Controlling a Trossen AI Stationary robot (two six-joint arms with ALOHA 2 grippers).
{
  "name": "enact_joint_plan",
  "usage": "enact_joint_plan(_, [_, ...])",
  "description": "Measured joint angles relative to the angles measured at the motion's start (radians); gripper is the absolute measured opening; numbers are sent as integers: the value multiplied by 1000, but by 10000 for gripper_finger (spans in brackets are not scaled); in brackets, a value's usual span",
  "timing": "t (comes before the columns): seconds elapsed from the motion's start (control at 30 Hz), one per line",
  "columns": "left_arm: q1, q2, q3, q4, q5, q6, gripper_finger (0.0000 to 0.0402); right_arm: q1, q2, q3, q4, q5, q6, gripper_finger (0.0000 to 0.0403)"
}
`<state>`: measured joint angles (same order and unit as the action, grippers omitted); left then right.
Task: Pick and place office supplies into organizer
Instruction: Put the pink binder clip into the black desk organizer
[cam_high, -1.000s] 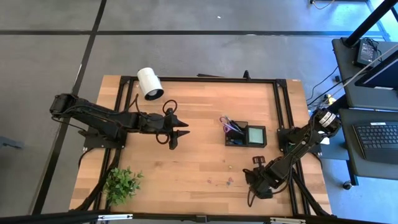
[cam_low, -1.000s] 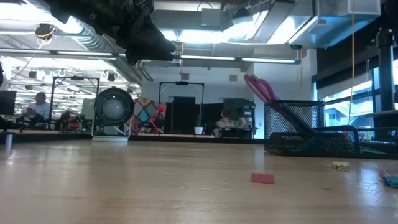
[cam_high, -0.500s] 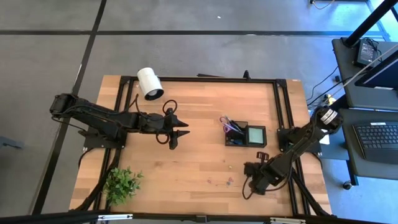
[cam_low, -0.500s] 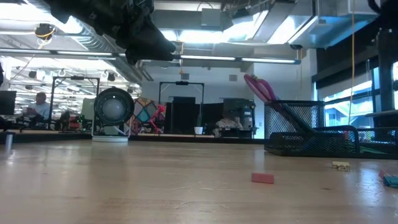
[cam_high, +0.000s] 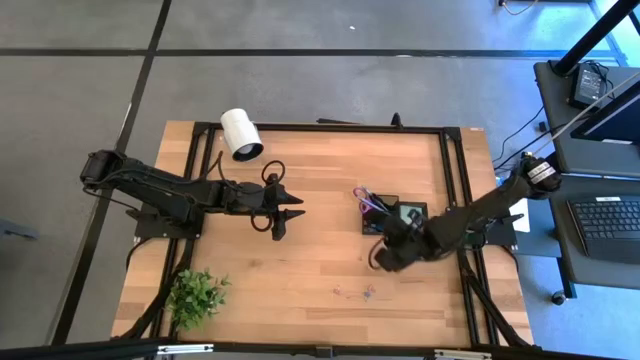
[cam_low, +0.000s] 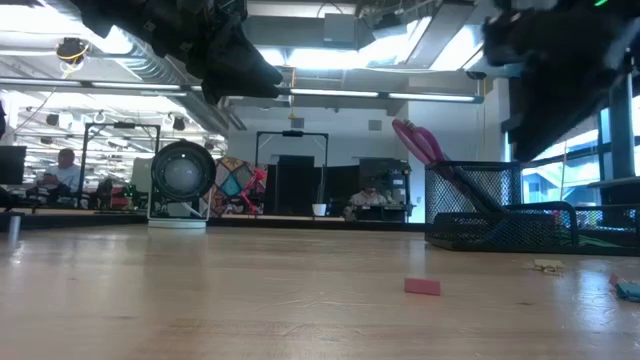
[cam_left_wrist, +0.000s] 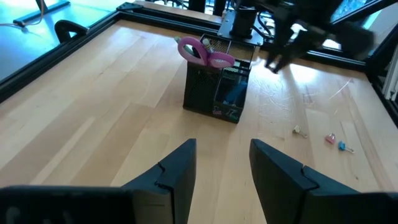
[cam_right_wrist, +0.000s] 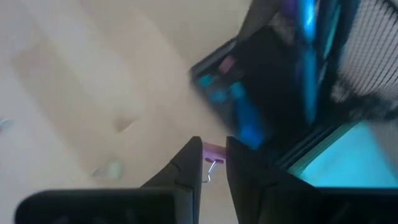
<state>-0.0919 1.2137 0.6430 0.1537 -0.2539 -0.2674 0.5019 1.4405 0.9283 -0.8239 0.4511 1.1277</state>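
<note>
The black organizer (cam_high: 394, 217) stands right of the table's middle, with purple-handled scissors (cam_left_wrist: 203, 50) upright in its taller part and the light green notepad (cam_high: 411, 215) in the low part. My right gripper (cam_high: 385, 256) hovers just near-left of the organizer, shut on a small pink clip (cam_right_wrist: 214, 152). Loose small items lie on the wood near the near edge: a pink block (cam_low: 422, 286), a yellowish clip (cam_low: 547, 266) and a blue piece (cam_low: 628, 290). My left gripper (cam_high: 287, 211) waits open, above the table left of centre. My right gripper pinches the pink clip's body (cam_right_wrist: 215, 151) between its two fingertips (cam_right_wrist: 194, 149). The clip is lifted clear of the table, and its thin wire handle (cam_right_wrist: 211, 170) sticks out between the fingers. The view is blurred, so the side of approach cannot be told.
A white cylinder (cam_high: 240, 133) lies at the far left corner and a potted plant (cam_high: 197, 293) stands at the near left corner. Open wood stretches between the left gripper and the organizer. A black frame rail (cam_high: 455, 170) runs along the table's right edge.
My right gripper has moved from the table's near right corner toward the far edge and leftward, up to the organizer's near-left side, rising into the low view's upper right. The arm has stretched out.
</note>
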Motion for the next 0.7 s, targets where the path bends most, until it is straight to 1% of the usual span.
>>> enact_joint_plan(0.17, [0, 0, 0, -1, 0, 0, 143, -102, 25, 0, 1, 4, -118, 62])
enact_joint_plan(0.3, [0, 0, 0, -1, 0, 0, 143, -158, 53, 0, 1, 4, -175, 63])
enact_joint_plan(0.43, [0, 0, 0, 0, 0, 0, 143, -183, 79, 0, 3, 2, -220, 63])
enact_joint_plan(0.7, [0, 0, 0, -1, 0, 0, 143, -193, 121, 0, 13, 1, -220, 65])
